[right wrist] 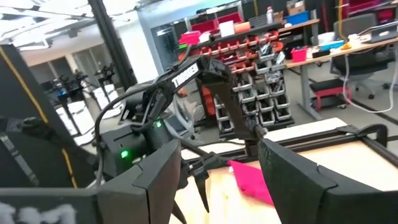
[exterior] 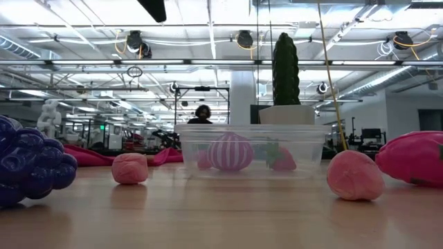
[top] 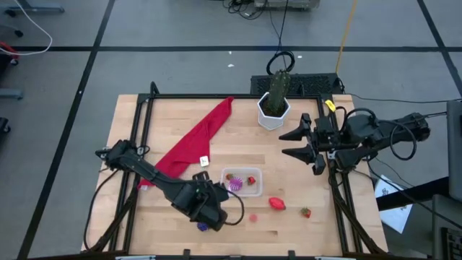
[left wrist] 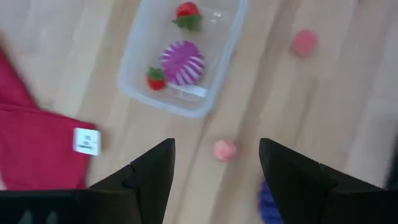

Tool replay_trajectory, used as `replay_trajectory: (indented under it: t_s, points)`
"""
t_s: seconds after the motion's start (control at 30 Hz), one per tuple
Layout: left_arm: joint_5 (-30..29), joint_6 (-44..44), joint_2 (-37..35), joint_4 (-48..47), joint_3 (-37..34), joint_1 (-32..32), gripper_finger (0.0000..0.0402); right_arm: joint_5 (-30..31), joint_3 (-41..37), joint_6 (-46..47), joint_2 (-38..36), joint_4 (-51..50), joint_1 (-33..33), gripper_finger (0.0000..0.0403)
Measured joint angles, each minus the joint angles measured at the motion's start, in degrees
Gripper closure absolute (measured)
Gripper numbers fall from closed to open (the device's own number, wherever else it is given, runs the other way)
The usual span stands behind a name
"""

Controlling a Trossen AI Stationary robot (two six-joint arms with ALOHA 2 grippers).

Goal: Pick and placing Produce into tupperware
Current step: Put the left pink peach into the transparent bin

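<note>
purple grapes (exterior: 31, 169) lie nearest; tupperware (top: 241, 182) (three pieces inside) runs long axis left-right. left gripper (top: 206, 209) and right gripper (top: 297, 143) gape, empty.

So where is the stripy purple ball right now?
The stripy purple ball is inside the clear tupperware near the table's front middle in the high view, beside two little strawberries, just ahead of the left gripper.

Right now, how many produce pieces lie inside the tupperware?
3 in the tupperware: a striped purple piece in the middle, a red strawberry at one end, a second strawberry beside it. None looks hidden.
</note>
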Motion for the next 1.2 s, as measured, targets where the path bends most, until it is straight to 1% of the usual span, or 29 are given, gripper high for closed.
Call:
replay_trajectory:
  t_s: [0.17,0.23,0.33,0.5,0.6,0.63,0.7,0.8,0.93,1.07,1.2]
  points:
    - [0.09,-7.68,0.00,-0.02,-1.05,-0.73,0.0160,0.00,0.00,0.03,0.00,-1.80,2.13,0.0195]
    - [0.38,-10.03,0.00,-0.06,-1.59,-0.85,0.0150,-0.02,0.00,0.03,0.04,-2.55,2.95,0.0195]
    - [1.71,-12.61,0.00,-0.43,-2.64,-0.84,0.0120,-0.11,0.00,0.04,0.09,-2.69,3.82,0.0195]
    - [2.98,-15.35,0.00,-0.34,-3.77,-0.03,0.0050,-0.11,0.00,0.04,0.09,-2.65,4.79,0.0195]
    - [6.13,-17.29,0.00,0.23,-4.36,0.31,0.0015,-0.11,0.00,0.03,0.09,-2.31,5.03,0.0195]
    - [7.49,-17.40,0.00,0.80,-4.86,0.29,0.0009,-0.09,0.00,0.05,0.09,-2.24,5.03,0.0195]
    - [10.12,-17.90,0.00,2.65,-6.50,0.05,0.0006,-0.09,0.00,0.05,0.09,-2.24,5.03,0.0195]
    - [11.21,-19.83,0.00,5.26,-9.63,-0.49,0.0016,-0.07,0.00,0.05,0.09,-2.24,5.03,0.0195]
    - [14.95,-21.93,0.00,6.13,-14.08,-0.73,0.0028,-0.07,0.00,0.05,0.09,-2.24,5.03,0.0195]
    - [15.08,-23.49,0.00,6.26,-16.44,-0.61,0.0036,-0.07,0.00,-0.21,0.09,-2.25,5.03,0.0195]
    - [15.06,-23.31,0.00,7.75,-17.13,-0.52,0.0036,-0.02,0.00,-1.09,0.13,-2.26,5.03,0.0195]
